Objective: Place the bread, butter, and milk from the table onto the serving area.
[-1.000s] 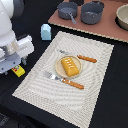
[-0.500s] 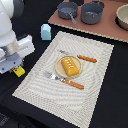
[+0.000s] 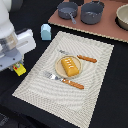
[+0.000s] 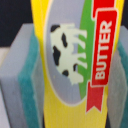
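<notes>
Cream woven mat [image 3: 95,92] was the biggest thing in play, lying across the dark tabletop [image 3: 117,107] just beyond the jaws, with the plate [image 3: 58,69] at its middle already carrying the bread [image 3: 70,66] between fork [image 3: 64,80] and knife [image 3: 80,57]. Off the mat's far corner stood the milk [image 3: 45,31], not yet served. The gripper [image 3: 18,67] hung just outside the mat's edge, and the wrist view showed the butter [image 4: 80,65] clamped between the grey pads [image 4: 22,80], the jaws closed snugly on its yellow sides. To finish this step well, I judged the arm should carry the box over the mat, to bare weave clear of the cutlery, lower it until it rested flat, and only then let go.
</notes>
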Robot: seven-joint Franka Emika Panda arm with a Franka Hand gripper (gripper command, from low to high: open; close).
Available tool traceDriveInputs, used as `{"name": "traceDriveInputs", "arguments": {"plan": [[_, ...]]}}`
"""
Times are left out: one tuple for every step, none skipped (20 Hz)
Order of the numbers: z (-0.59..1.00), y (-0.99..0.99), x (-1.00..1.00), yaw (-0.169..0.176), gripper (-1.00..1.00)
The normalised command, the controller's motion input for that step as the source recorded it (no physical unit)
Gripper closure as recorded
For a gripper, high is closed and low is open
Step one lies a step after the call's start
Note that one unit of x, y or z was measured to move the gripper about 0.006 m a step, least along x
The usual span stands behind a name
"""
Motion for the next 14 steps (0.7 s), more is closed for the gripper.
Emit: {"name": "traceDriveInputs", "arguments": {"plan": [[0.82,-0.18,0.96,0.000,1.00],[0.71,-0.21,0.99,-0.003,1.00],[0.63,-0.31,0.95,-0.021,1.00],[0.65,-0.33,0.95,-0.013,1.00],[0.62,-0.29,1.00,0.000,1.00],[0.56,-0.29,1.00,0.000,1.00],[0.55,-0.31,1.00,0.000,1.00],[0.54,-0.31,1.00,0.000,1.00],[0.54,-0.31,1.00,0.000,1.00],[0.53,-0.34,1.00,-0.007,1.00],[0.53,-0.36,0.98,-0.016,1.00],[0.52,-0.36,0.99,-0.016,1.00],[0.53,-0.37,0.98,-0.018,1.00],[0.49,-0.43,0.92,-0.043,1.00]]}}
